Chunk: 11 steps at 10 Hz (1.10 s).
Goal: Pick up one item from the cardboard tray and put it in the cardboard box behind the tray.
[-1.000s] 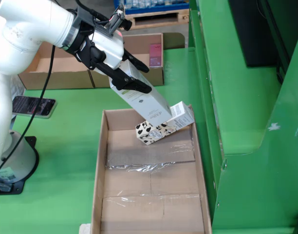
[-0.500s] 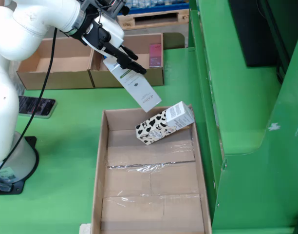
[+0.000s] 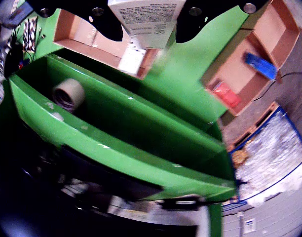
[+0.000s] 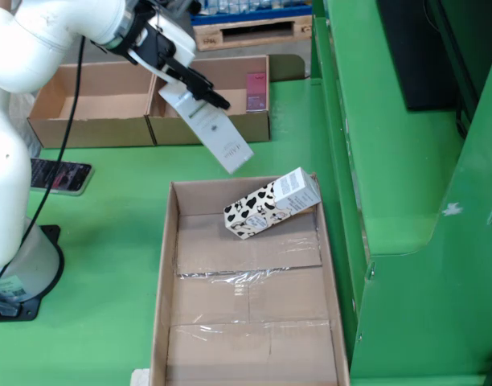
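Note:
In the still view my black gripper (image 4: 199,90) is shut on a white carton (image 4: 214,133). The carton hangs tilted in the air, just in front of the right-hand cardboard box (image 4: 230,129) and behind the tray's far edge. The cardboard tray (image 4: 167,265) holds one cow-patterned carton (image 4: 270,207) lying at its far end. In the wrist view the white carton (image 3: 147,19) sits between the black fingers (image 3: 104,22) at the top edge, with a cardboard box (image 3: 79,34) below and behind it.
A second cardboard box (image 4: 89,104) stands left of the first. The right box holds a pink item (image 4: 256,88). A phone (image 4: 61,175) lies on the green floor by the arm's base (image 4: 21,273). Green machinery (image 4: 407,161) rises on the right. The wrist view shows a tape roll (image 3: 68,94) in a green trough.

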Each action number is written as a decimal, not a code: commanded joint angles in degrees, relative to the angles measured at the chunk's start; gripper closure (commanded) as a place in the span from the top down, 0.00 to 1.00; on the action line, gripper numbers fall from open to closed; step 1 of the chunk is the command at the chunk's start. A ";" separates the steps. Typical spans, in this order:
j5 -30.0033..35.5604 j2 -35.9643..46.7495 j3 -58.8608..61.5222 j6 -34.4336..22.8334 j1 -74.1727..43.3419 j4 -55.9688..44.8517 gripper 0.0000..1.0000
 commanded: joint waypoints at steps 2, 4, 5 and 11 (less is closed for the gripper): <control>0.15 3.05 1.49 -0.22 8.29 -4.19 0.00; 0.52 1.81 1.49 -1.47 10.97 -0.92 0.00; 0.52 1.81 1.49 -1.47 10.97 -0.92 0.00; 1.81 -10.78 1.49 -8.38 15.92 25.89 0.00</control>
